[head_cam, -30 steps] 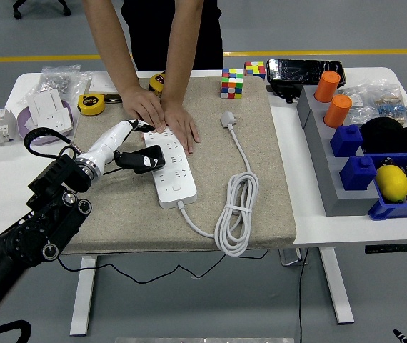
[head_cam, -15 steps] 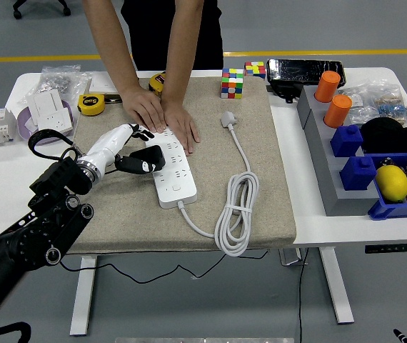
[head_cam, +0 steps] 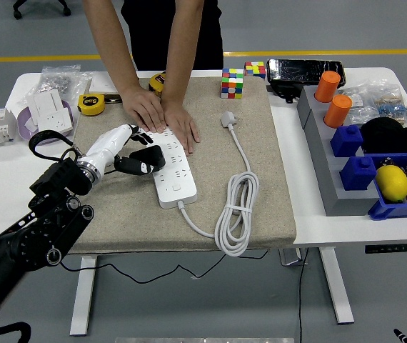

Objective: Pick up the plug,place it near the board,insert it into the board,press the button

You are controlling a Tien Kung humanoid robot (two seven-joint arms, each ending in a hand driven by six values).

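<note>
A white power strip [head_cam: 173, 170] lies on the beige mat [head_cam: 260, 179], its cable coiled to the right and ending in a white plug [head_cam: 228, 118]. My left hand [head_cam: 121, 143] is shut on a black plug [head_cam: 145, 160] and holds it at the strip's left edge, touching or just above the sockets. A person's two hands [head_cam: 164, 116] press down on the strip's far end. The right arm is out of view.
Yellow tape measures [head_cam: 91, 104] and white sockets [head_cam: 48, 108] lie at the far left. Rubik's cubes [head_cam: 233, 82] stand at the mat's far edge. Orange cups [head_cam: 332, 96], blue bins [head_cam: 375, 179], a lemon [head_cam: 393, 182] fill the right side.
My left hand has moved the black plug down and right, closer onto the strip's left edge. The person's hands have stayed on the strip.
</note>
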